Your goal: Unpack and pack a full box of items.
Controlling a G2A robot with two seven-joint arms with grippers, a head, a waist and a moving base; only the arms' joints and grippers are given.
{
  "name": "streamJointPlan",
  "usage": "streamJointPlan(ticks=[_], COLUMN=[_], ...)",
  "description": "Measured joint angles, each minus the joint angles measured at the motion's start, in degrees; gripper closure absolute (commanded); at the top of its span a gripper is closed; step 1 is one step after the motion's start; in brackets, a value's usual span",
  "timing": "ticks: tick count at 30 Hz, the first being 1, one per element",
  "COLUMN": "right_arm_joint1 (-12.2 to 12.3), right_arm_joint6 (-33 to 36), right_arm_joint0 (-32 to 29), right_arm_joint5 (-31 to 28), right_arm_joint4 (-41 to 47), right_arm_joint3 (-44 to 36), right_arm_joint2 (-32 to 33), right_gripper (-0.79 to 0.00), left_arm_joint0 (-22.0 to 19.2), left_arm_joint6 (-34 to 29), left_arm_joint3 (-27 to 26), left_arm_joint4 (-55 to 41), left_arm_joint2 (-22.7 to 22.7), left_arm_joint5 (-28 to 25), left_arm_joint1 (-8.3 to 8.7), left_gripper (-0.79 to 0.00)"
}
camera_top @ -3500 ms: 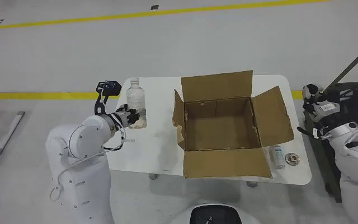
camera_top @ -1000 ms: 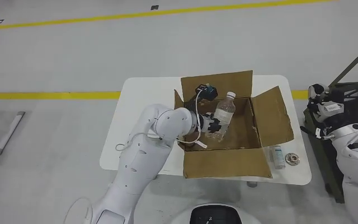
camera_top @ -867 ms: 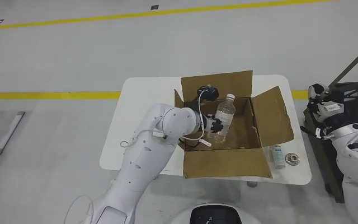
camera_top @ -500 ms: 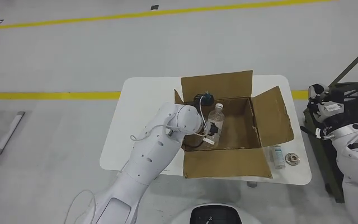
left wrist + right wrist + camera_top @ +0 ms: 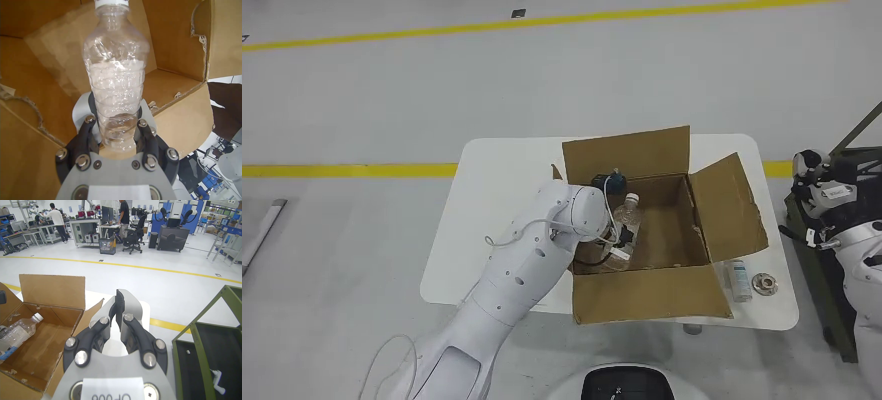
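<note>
A clear plastic bottle [image 5: 626, 215] with a white cap lies tilted inside the open cardboard box [image 5: 720, 210], near the box's left wall. My left gripper [image 5: 115, 115] is shut on the bottle [image 5: 115, 75] around its lower body, down inside the box [image 5: 179, 56]. From the right wrist view the bottle [image 5: 18, 330] leans in the box [image 5: 51, 291], cap uppermost. My right gripper [image 5: 118, 309] is shut with nothing in it, off the table's right end beside the green rack.
On the white table [image 5: 502, 200], to the right of the box's front flap, lie a small white bottle [image 5: 738, 280] and a metal ring [image 5: 763, 284]. A green rack [image 5: 208, 344] stands to the right of the table.
The left arm carried the bottle from the table's left side over into the box, then lowered it toward the box's left wall. The right arm has kept still.
</note>
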Motion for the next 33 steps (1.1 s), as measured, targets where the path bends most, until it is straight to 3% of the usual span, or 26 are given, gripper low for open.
streamJointPlan(ticks=[9, 14, 15, 16, 17, 18, 19, 25, 30, 32, 33], right_arm_joint1=[0.0, 0.2, 0.3, 0.4, 0.5, 0.6, 0.8, 1.6, 2.1, 2.2, 2.3], right_arm_joint6=[-0.3, 2.7, 4.1, 6.5, 8.5, 10.6, 13.7, 26.3, 29.8, 30.3, 30.4], right_arm_joint0=[-0.2, 0.5, 0.6, 0.8, 1.0, 1.2, 1.4, 2.2, 2.5, 2.7, 2.8], right_arm_joint5=[-0.1, 0.9, 0.9, 0.6, 0.4, 0.2, -0.1, -0.7, -0.7, -0.8, -0.8], right_arm_joint4=[1.0, 6.1, 7.6, 9.7, 11.4, 13.1, 15.6, 23.7, 25.1, 25.7, 25.8], right_arm_joint3=[-0.1, 0.5, 0.7, 0.9, 1.1, 1.4, 1.8, 3.6, 4.9, 5.5, 5.9], right_arm_joint2=[0.0, 1.0, 1.1, 1.2, 1.3, 1.4, 1.5, 1.3, 0.1, -0.6, -1.0], right_gripper=[0.0, 0.0, -0.046, -0.265, -0.385, -0.717, -0.785, -0.785, -0.785, -0.526, -0.462], left_arm_joint0=[1.3, 0.3, -0.1, -0.6, -0.9, -1.2, -1.6, -2.9, -3.7, -3.9, -3.9], left_arm_joint6=[2.8, 0.6, 0.2, -0.1, -0.1, 0.1, 0.3, 1.1, 1.2, 1.2, 1.1], left_arm_joint3=[0.5, 2.7, 3.5, 4.5, 5.0, 5.4, 5.9, 7.7, 9.3, 10.1, 10.4], left_arm_joint4=[-0.8, -1.0, -1.0, -1.2, -1.3, -1.4, -1.3, -1.3, -1.0, -1.1, -1.1], left_arm_joint2=[-0.6, 0.6, 0.8, 1.1, 1.3, 1.5, 1.8, 2.8, 2.7, 2.4, 2.3], left_arm_joint5=[1.4, 3.8, 4.2, 4.5, 4.5, 4.5, 4.4, 4.5, 5.7, 6.6, 7.0], left_arm_joint1=[-0.15, -0.8, -0.94, -1.16, -1.33, -1.5, -1.71, -2.54, -2.89, -2.98, -3.03], left_gripper=[0.0, 0.0, 0.0, 0.0, 0.0, 0.0, 0.0, 0.0, 0.0, 0.0, 0.0])
